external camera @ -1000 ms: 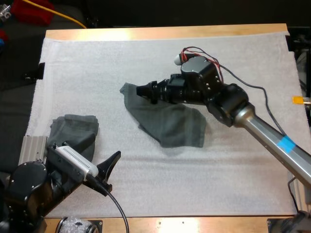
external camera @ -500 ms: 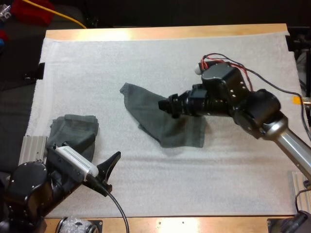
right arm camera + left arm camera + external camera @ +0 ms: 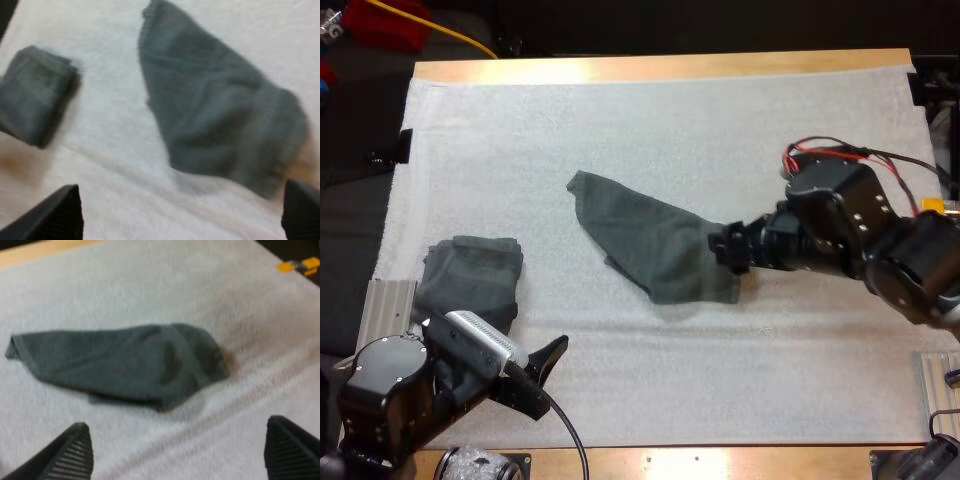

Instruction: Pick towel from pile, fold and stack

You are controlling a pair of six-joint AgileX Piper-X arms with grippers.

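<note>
A crumpled dark grey-green towel [image 3: 655, 245] lies loose near the middle of the white textured mat [image 3: 650, 130] that covers the wooden table [image 3: 660, 68]. Its narrow end points to 10 o'clock and its broad, bunched end to 4 o'clock. From the towel, a folded stack of the same dark grey-green cloth [image 3: 472, 275] sits at 8 o'clock, well apart, close to the mat's left edge. A ribbed pale metal block [image 3: 382, 312] is just beyond that edge, at the stack's 8 o'clock. The right gripper [image 3: 723, 246] is at the towel's 3 o'clock, at its broad edge. Its two black fingers are spread wide with nothing between them, and I cannot tell whether they touch the cloth. The right arm's dark body hides the mat behind it. In the right wrist view this gripper [image 3: 177, 215] looks over both the towel [image 3: 215, 115] and the stack [image 3: 35, 92]. The left gripper [image 3: 538, 372] is at the towel's 7 o'clock and the stack's 5 o'clock, near the mat's front edge, fingers likewise spread and empty. In the left wrist view, bare mat [image 3: 150, 285] separates the gripper [image 3: 182, 450] from the towel [image 3: 125, 362].
</note>
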